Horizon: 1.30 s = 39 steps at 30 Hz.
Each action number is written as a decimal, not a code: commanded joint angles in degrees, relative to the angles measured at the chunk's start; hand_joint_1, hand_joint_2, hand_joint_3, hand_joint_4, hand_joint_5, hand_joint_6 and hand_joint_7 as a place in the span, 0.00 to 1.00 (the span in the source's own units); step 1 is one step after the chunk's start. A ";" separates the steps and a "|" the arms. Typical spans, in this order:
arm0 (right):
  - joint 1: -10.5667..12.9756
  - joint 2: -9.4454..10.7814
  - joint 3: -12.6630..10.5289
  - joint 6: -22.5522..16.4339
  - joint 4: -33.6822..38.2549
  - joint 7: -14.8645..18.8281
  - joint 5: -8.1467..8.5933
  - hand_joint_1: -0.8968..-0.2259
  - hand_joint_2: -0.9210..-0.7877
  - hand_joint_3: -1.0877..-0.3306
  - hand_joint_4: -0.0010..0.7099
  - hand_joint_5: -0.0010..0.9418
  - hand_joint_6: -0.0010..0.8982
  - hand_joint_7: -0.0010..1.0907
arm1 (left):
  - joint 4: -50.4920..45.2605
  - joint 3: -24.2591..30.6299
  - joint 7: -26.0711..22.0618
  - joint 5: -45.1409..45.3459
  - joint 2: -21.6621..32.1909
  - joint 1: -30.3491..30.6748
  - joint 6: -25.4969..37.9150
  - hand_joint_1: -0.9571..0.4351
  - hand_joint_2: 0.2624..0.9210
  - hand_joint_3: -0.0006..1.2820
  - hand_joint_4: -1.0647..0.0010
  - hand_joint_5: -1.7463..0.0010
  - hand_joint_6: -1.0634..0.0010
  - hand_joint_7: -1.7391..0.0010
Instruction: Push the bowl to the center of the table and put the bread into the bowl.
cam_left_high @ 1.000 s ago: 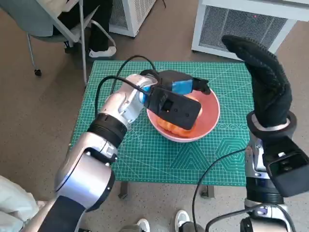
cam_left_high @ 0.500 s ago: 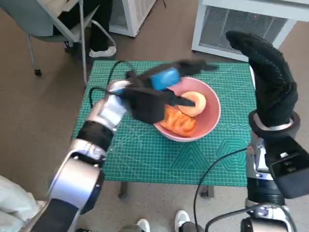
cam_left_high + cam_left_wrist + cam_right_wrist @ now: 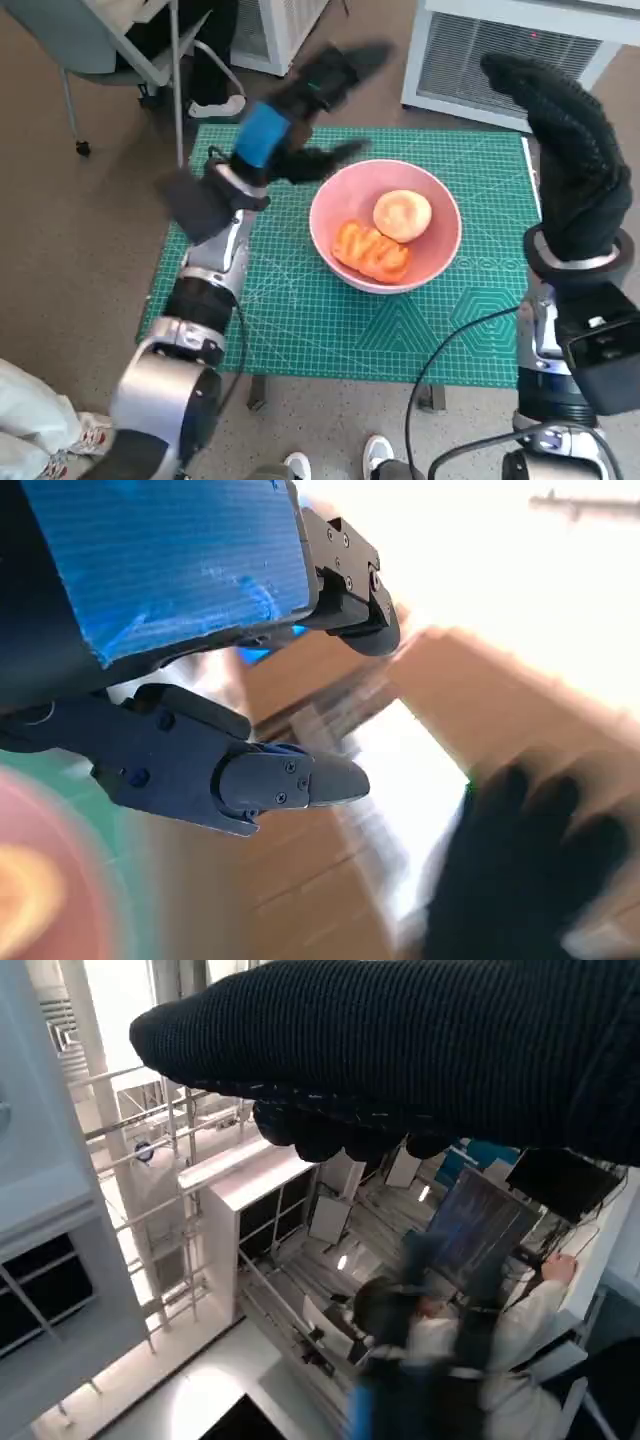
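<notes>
Left hand: left hand (image 3: 300, 105) is seen raised above the far left part of the surface, beyond the bowl's left rim; its fingers (image 3: 290, 780) are spread apart and nothing is held; motion blur is shown in the head view.
Right hand: right hand (image 3: 570, 150) is held upright in its black glove, to the right of the bowl, over the right edge of the surface; fingers are kept straight and together, slightly curved at the tips, with nothing in them.
Bowl: pink bowl (image 3: 440, 255) is placed near the middle of the surface, slightly to the right and far side.
Bread: round bread (image 3: 402, 215) is laid inside the bowl, against its far right wall.
Other contents: an orange ridged item (image 3: 372, 250) is laid inside the bowl, just beside the bread, on the near left.
Surface: green cutting-mat surface (image 3: 320, 320) is covered with a printed grid.
Surroundings: a chair (image 3: 110, 50) is seen beyond the far left corner; a person (image 3: 470, 1350) is shown blurred in the right wrist view.
</notes>
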 commanded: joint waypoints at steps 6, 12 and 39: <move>-1.98 0.06 0.19 1.64 0.87 -1.68 -1.30 0.47 0.00 0.41 0.40 0.00 0.01 0.54 | -15.44 0.02 1.34 -4.20 -3.31 7.96 4.49 0.33 1.00 0.31 0.69 0.95 0.89 0.57; -2.71 0.31 0.55 1.78 2.02 -1.44 -0.83 0.47 0.00 0.43 0.40 0.00 0.02 0.54 | -21.17 -1.03 3.18 -2.65 -3.22 10.95 5.99 0.31 1.00 0.32 0.72 0.96 0.92 0.56; -3.07 0.42 1.66 3.79 1.88 -0.48 0.82 0.49 0.00 0.44 0.40 0.00 0.02 0.54 | -27.85 -2.84 5.35 -1.62 -2.94 15.15 7.70 0.29 1.00 0.31 0.75 0.97 0.93 0.58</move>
